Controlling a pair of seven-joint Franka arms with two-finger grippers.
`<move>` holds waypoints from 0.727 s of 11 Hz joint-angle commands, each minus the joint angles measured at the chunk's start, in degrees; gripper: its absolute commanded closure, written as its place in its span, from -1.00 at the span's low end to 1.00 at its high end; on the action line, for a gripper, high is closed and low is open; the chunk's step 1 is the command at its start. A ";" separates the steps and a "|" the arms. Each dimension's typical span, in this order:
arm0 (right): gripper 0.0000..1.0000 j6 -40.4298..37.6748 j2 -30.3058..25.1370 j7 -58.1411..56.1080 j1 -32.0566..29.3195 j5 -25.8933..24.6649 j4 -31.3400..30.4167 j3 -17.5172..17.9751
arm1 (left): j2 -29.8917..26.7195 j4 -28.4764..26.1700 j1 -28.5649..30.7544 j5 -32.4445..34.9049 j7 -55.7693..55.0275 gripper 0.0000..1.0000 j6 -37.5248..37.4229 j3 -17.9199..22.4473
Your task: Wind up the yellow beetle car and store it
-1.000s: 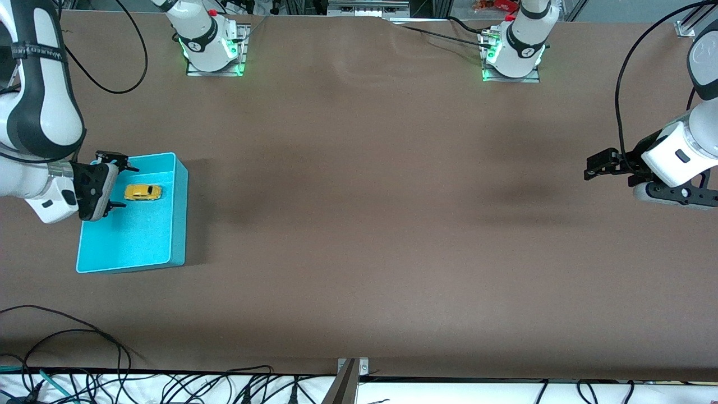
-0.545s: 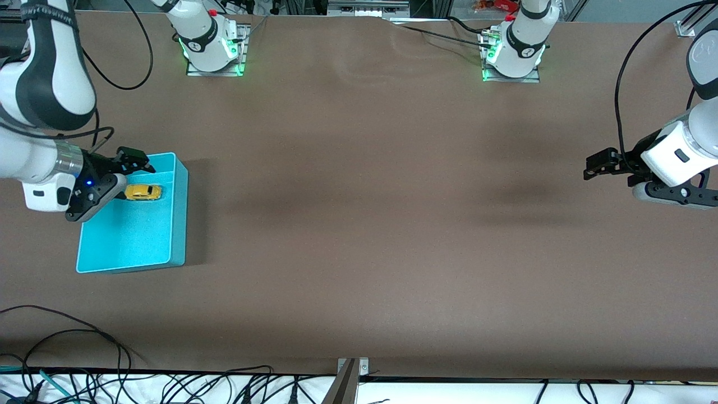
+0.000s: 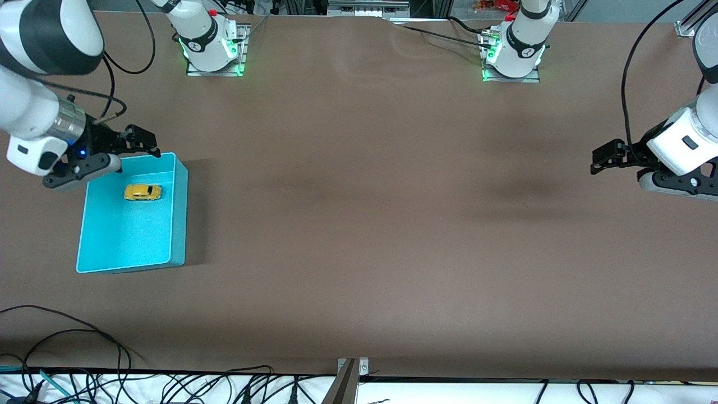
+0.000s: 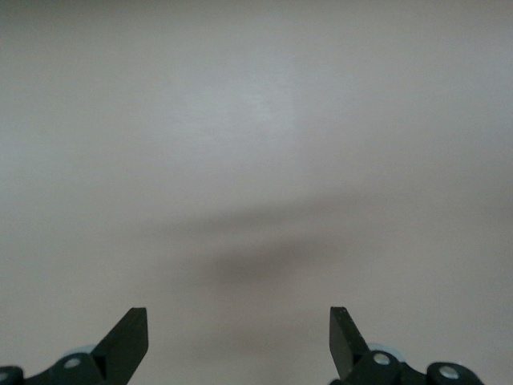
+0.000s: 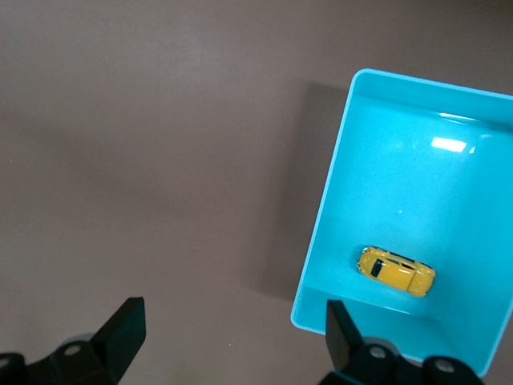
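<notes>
The front view looks down from high across the table (image 3: 359, 224). The right wrist view looks down, sharing the cyan bin (image 3: 178, 213) (image 5: 321, 241); the left wrist view faces bare tabletop.

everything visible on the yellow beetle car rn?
The yellow beetle car is a tiny yellow-orange toy with a rounded body, dark windows and a glossy, plastic-looking shell. It sits upright on its wheels on the floor of the cyan bin, in the part of the bin farther from the front camera, close to one wall and lying along it. Nothing grips or touches it but the bin floor.
</notes>
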 commanded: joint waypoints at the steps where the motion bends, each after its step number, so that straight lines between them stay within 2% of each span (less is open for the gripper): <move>1: -1.00 0.74 -6.72 2.52 -0.31 -2.51 -2.74 0.76 | -1.23 1.35 -0.27 6.33 0.87 -1.00 -1.24 -3.48; 4: -1.00 -3.01 -11.03 9.86 -0.31 -2.61 -3.26 0.50 | -1.85 1.35 -0.26 5.63 0.60 -1.00 -1.42 -3.04; 6: -1.00 -0.60 -8.95 10.95 0.39 -4.78 -3.18 0.49 | -1.94 1.35 -0.18 5.54 0.60 -1.00 -1.51 -3.22; 8: -1.00 0.65 -8.23 10.96 2.67 -6.64 -3.09 -1.17 | -1.94 1.43 -0.26 5.46 0.78 -1.00 -2.47 -3.31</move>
